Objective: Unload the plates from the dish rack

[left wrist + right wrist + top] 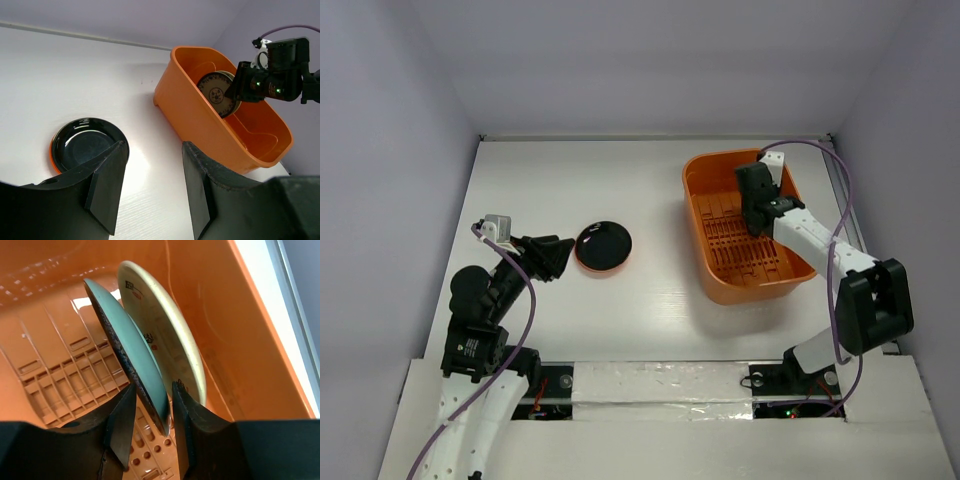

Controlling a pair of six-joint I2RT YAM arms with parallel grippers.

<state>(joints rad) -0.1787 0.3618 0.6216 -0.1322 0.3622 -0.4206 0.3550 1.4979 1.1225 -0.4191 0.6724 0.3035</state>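
Unloading step: judged two plates out and two left, with the third about to be picked.
Table stack: the black plate lies on the orange-red plate, whose rim alone shows, at about 9 o'clock of the table centre in the overhead view.
Dish rack: the orange dish rack sits at about 2 o'clock on the table, well apart from the stack.
Left in the rack: the blue-grey plate and the cream plate stand on edge, leaning together, the cream one on the 3 o'clock side near the tub wall.
Right gripper: the right gripper is down inside the rack with a finger on each face of the blue-grey plate's lower rim; I cannot tell whether it is clamped yet or only straddling.
Left gripper: the left gripper is spread wide and holds nothing, just beside the stack at its 9 o'clock.
Next move: likely a firm pinch, then a straight lift clear of the cream plate and the tub wall, so the neighbour is not dragged or tipped.
Writing: small red and dark marks on the cream plate's face, too small to read; no brand or label legible elsewhere.
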